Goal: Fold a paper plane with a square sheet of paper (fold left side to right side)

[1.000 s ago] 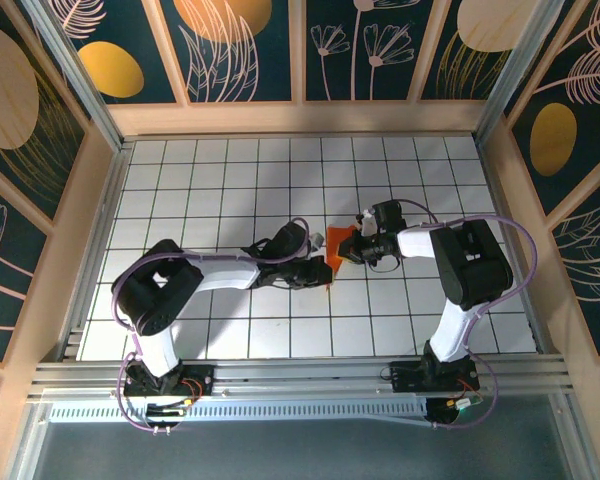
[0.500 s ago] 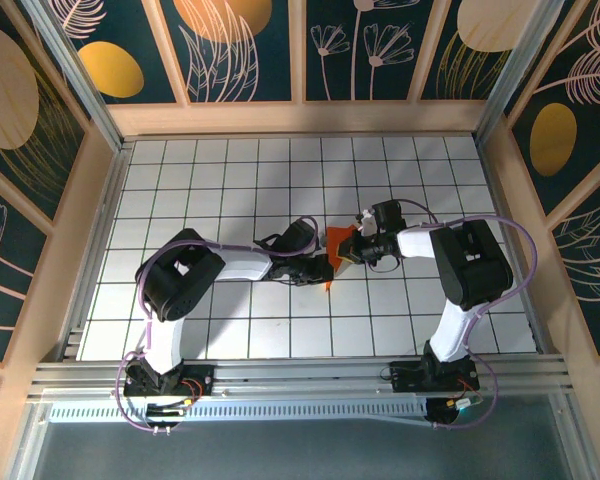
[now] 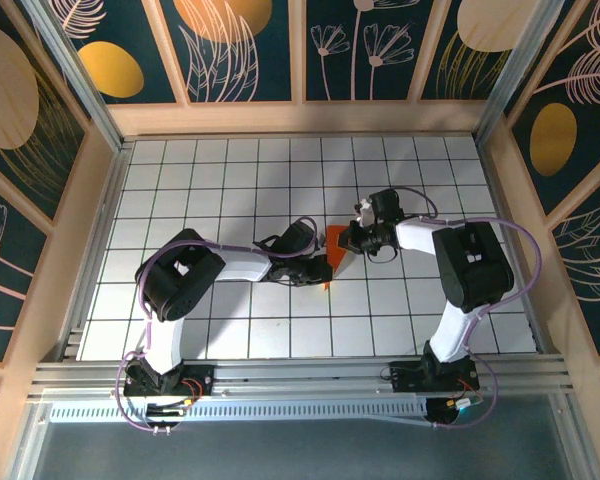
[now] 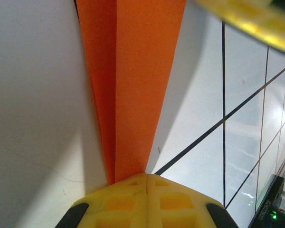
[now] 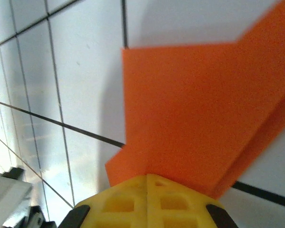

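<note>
The orange sheet of paper (image 3: 332, 240) lies on the white tiled table (image 3: 230, 180), folded into a narrow creased wedge, between my two grippers. My left gripper (image 3: 323, 268) is at its near end. In the left wrist view the long creased strip of paper (image 4: 137, 71) narrows down to that gripper's (image 4: 146, 176) shut yellow tips, which rest on it. My right gripper (image 3: 348, 240) is at the paper's right side. In the right wrist view a wide orange flap (image 5: 194, 109) runs under its (image 5: 147, 176) shut tips. I cannot tell whether either pinches the paper.
Wooden walls (image 3: 90, 200) border the tiled table on three sides, and a metal rail (image 3: 300, 375) with both arm bases runs along the near edge. A blurred yellow finger (image 4: 256, 23) of the other gripper shows at the left wrist view's top right.
The left arm's elbow swung right while its gripper stayed on the paper. The right gripper shifted slightly away and left. Less orange paper shows between the grippers.
</note>
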Robot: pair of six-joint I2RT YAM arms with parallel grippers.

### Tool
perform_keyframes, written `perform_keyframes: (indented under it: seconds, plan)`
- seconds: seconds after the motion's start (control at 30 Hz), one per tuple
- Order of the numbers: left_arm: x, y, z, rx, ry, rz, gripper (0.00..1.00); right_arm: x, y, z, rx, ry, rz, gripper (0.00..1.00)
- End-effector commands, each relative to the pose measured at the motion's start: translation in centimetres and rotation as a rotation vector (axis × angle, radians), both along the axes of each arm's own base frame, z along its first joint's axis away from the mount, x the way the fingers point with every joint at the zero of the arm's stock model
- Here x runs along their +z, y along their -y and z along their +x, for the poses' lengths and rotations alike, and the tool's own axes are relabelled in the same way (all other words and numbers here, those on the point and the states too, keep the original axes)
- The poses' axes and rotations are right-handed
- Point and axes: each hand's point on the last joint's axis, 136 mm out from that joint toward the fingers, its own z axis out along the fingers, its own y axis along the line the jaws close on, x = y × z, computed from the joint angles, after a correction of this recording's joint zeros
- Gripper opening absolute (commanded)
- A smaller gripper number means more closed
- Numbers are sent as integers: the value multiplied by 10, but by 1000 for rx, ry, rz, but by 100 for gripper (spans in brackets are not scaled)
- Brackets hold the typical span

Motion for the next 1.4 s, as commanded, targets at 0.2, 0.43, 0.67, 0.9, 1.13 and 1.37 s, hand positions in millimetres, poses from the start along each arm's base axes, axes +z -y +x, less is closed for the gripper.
perform_keyframes:
  seconds: [0.2,0.43,0.67,0.9,1.13,1.37]
  plan:
    - [-30,-20,-15,7,-52,94,0,-5,11,26,-25,25,-11,0]
    - [-2,-4,-3,2,-10,32,0,-32,18,20,-32,-40,-30,0]
    - [25,10,17,-5,33,-25,0,-49,28,10,-41,-81,-94,0]
    - [24,17,31,-22,39,-26,0,-50,32,10,-45,-80,-116,0]
    - [16,24,31,-52,22,-33,0,-51,32,11,-47,-84,-122,0]
    - [4,22,26,-72,4,-16,0,-53,34,10,-48,-89,-135,0]
